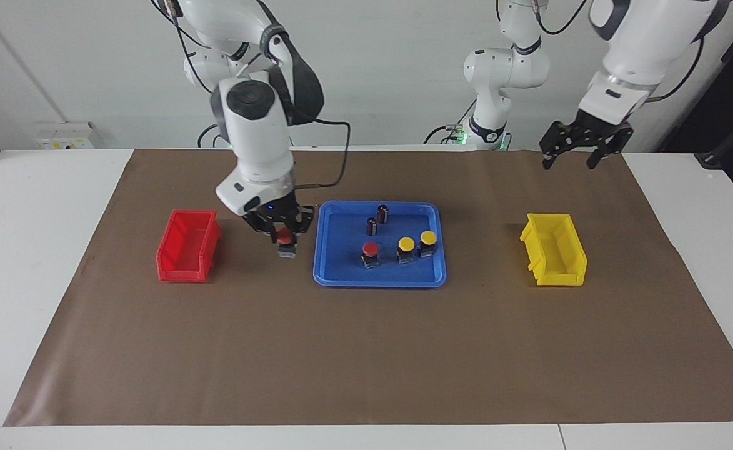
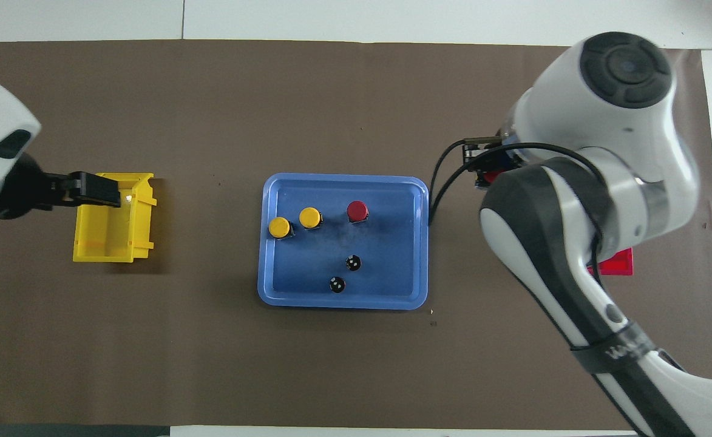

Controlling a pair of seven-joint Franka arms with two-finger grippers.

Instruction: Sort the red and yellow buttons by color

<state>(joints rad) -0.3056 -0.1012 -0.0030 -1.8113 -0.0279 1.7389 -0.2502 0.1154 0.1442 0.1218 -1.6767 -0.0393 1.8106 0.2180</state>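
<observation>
My right gripper (image 1: 286, 242) is shut on a red button (image 1: 285, 238) and holds it in the air over the mat between the red bin (image 1: 188, 245) and the blue tray (image 1: 335, 250). In the overhead view the arm hides most of that button (image 2: 492, 177). In the tray stand one red button (image 1: 370, 250) (image 2: 357, 210) and two yellow buttons (image 1: 406, 244) (image 1: 428, 238) (image 2: 310, 216) (image 2: 280, 227). My left gripper (image 1: 571, 164) (image 2: 98, 189) is open, empty and raised at the edge of the yellow bin (image 1: 553, 250) (image 2: 113, 224).
Two small dark cylinders (image 1: 382, 213) (image 1: 372, 225) stand in the tray (image 2: 404, 291), nearer to the robots than the buttons. The red bin (image 2: 613, 262) is mostly hidden under my right arm in the overhead view. A brown mat (image 1: 366, 350) covers the table.
</observation>
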